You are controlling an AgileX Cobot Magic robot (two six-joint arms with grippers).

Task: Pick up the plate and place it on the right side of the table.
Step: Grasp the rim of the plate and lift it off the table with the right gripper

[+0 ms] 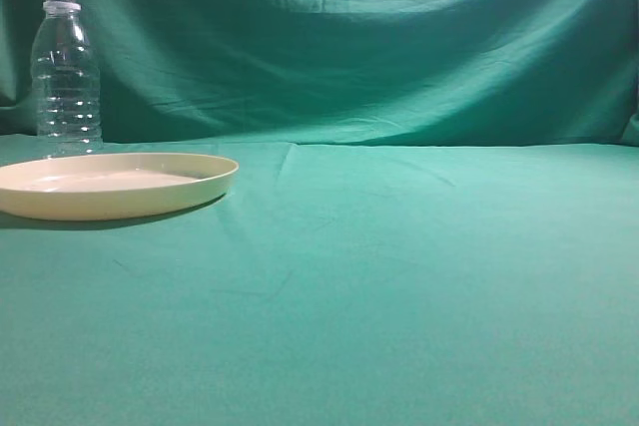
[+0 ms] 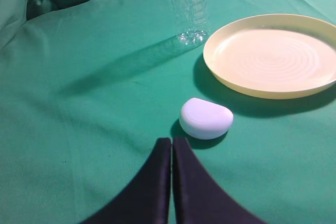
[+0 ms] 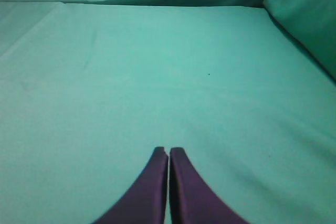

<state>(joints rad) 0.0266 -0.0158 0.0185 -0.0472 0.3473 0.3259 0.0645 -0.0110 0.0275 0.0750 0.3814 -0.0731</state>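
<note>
The cream plate [image 1: 110,185] lies flat on the teal table [image 1: 399,276] at the left of the exterior view. In the left wrist view the plate [image 2: 275,56] is at the upper right, empty, with ring marks inside. My left gripper [image 2: 171,141] is shut and empty, above the cloth, well short of the plate. My right gripper [image 3: 168,151] is shut and empty over bare cloth. Neither gripper shows in the exterior view.
A clear plastic bottle [image 1: 66,72] stands upright behind the plate; its base shows in the left wrist view [image 2: 190,22]. A small white rounded object [image 2: 206,118] lies on the cloth just ahead of my left gripper. Green cloth backdrop [image 1: 349,37] rises behind.
</note>
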